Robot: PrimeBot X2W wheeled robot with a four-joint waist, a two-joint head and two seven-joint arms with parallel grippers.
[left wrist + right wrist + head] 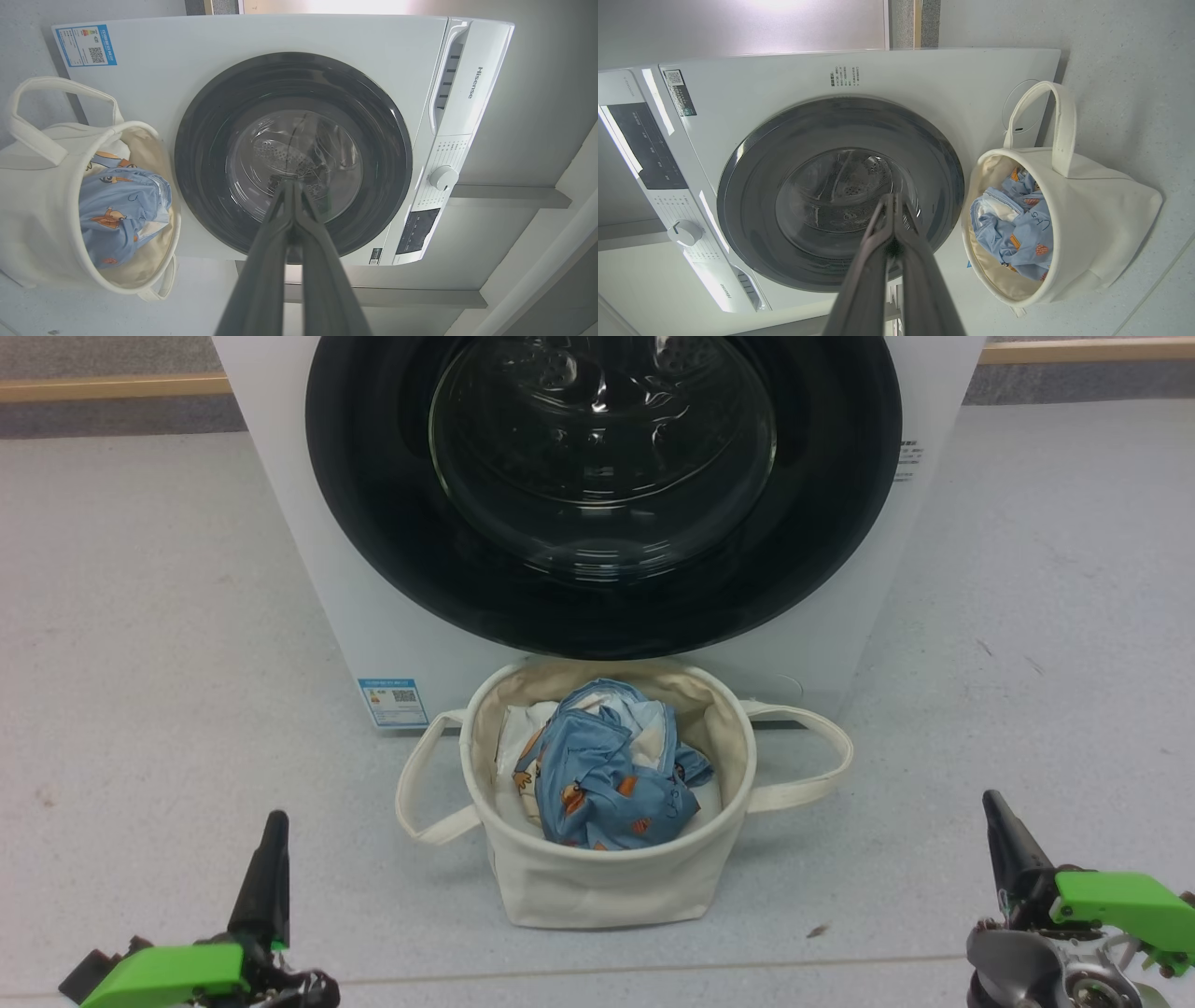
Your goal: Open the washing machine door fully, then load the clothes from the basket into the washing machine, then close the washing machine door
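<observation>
Facing the closed washing machine door (602, 495) right behind the basket (597, 887), you've got the left gripper (275, 823) and right gripper (993, 803) clenched empty either side of the basket, neither nearer the door, with the clothes (607, 775) heaped inside the basket.

One washing machine (308, 569) with one washing machine door (603, 467), one blue label sticker (393, 701) and one dial (443, 178); one basket (607, 887) with two loop handles (401, 798); the clothes (607, 775), one crumpled heap, pieces uncountable; two grippers of mine, my left gripper (275, 821) and my right gripper (991, 800).
</observation>
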